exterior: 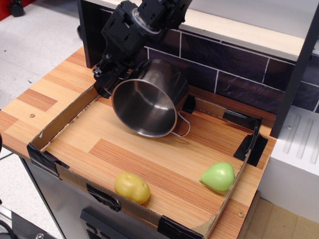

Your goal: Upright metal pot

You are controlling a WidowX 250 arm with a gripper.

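Shallow brown cardboard tray (60, 119) w/ black tape at the corners lies on the striped wooden table top (35, 99). 2 toy fruits lie in it, near the front wall. Round yellow plastic fruit (132, 187) is just beside that wall, left of middle. Green plastic fruit w/ a pointy end (218, 177) is near the right wall. They're well apart. Dark tile wall (234, 69) at the back, white ribbed board (301, 139) at the right.

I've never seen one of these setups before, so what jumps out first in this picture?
The shiny metal pot dominates: it is tilted, its open mouth facing the camera, at the back left of a shallow cardboard tray on a wooden counter. A black robot gripper reaches down to the pot's upper-left rim. Near the tray's front lie a yellow toy fruit and, further right, a green one.
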